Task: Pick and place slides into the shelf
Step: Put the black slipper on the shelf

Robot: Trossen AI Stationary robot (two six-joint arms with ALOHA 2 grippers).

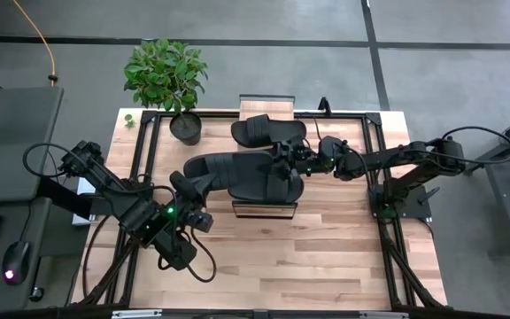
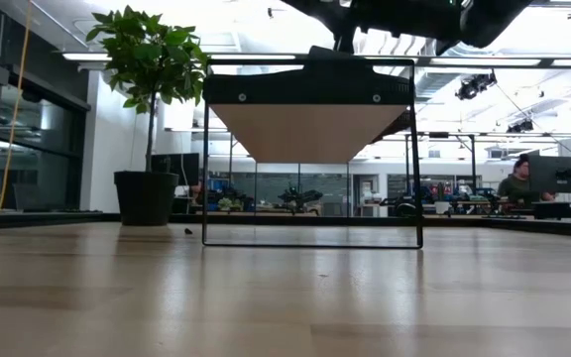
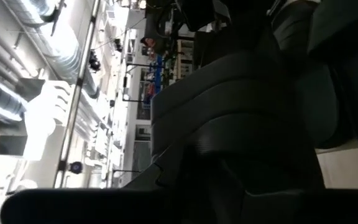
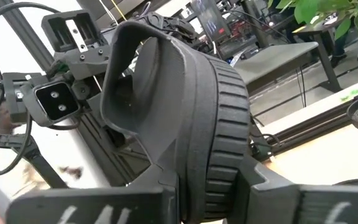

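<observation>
over the middle of the bench (image 1: 326, 257), both arms meet at a cluster of black slides (image 1: 246, 174) resting on top of the narrow shelf (image 1: 264, 209), which stands near the bench's far edge beside a potted plant (image 1: 166, 75). one slide (image 1: 268, 131) lies toward the far end of the shelf; the others are bunched nearer the middle, and how many are stacked there cannot be told. the right hand (image 1: 301, 159) reaches in from the right side and is closed on the ribbed strap of a slide (image 4: 185, 124), which fills its wrist view and stands tilted up on edge. the left hand (image 1: 197, 182) sits at the left end of the bunched slides, touching them; its wrist view shows dark ribbed strap (image 3: 241, 124) pressed close, and whether its fingers grip anything cannot be told. in the low view the shelf (image 2: 310, 109) shows as a wooden top on a thin dark frame.
</observation>
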